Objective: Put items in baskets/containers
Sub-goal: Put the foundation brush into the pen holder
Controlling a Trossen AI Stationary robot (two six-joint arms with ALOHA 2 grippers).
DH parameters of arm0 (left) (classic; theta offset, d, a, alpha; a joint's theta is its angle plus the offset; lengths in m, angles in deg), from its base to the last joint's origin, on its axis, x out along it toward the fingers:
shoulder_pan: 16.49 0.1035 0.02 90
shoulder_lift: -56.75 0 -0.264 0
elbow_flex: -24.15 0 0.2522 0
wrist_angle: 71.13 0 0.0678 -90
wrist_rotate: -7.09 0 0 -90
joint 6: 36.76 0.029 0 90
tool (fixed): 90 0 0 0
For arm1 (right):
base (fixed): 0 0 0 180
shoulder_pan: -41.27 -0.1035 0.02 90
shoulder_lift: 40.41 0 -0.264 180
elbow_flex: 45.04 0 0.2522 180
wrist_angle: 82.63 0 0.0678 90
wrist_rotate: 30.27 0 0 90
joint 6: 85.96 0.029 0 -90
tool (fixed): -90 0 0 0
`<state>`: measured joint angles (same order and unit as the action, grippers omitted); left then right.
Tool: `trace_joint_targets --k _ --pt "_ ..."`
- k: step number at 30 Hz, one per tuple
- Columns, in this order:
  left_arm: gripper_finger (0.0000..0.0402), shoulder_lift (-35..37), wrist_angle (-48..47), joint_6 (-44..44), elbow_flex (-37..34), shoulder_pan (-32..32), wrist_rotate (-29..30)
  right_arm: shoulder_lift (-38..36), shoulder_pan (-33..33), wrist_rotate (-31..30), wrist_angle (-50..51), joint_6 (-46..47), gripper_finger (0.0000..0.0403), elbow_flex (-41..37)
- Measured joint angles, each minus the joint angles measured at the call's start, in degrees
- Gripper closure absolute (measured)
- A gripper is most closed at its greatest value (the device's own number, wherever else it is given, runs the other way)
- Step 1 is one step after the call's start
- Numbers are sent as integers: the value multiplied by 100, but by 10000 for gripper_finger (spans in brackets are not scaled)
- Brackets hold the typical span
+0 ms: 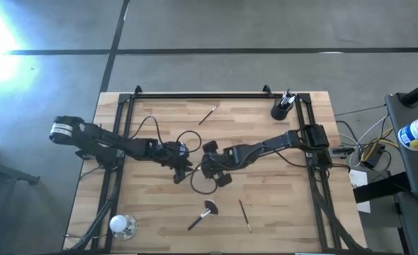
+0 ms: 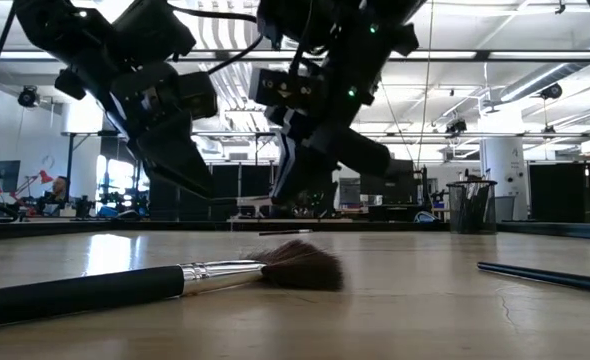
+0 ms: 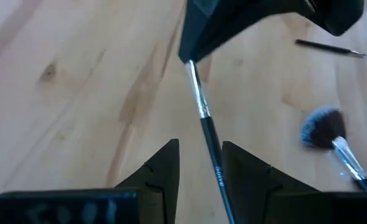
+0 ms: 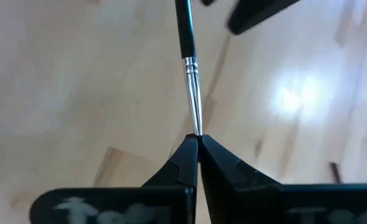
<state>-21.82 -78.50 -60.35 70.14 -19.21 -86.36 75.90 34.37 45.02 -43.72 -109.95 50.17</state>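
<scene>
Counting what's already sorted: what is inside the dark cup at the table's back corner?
The cup holds at least one brush sticking out. Its depths are hidden, so I cannot tell the full count.

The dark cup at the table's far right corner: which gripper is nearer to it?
Right. The right gripper sits mid-table on the dark cup's side, pinching a slim brush. The left gripper is just beyond it, farther from the cup.
</scene>
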Motion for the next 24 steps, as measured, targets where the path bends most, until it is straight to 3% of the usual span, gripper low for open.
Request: trace_joint_targets --k 16,21,24 --pt "291 2 -92 98 -5 -2 -182 0 -50 -346 86 -174 394 365" --pt "352 2 -142 187 -45 -7 11 0 -137 -354 -42 -38 394 369" --pt "383 7 -42 274 -96 -24 270 -15 -216 -669 -1 217 393 368"
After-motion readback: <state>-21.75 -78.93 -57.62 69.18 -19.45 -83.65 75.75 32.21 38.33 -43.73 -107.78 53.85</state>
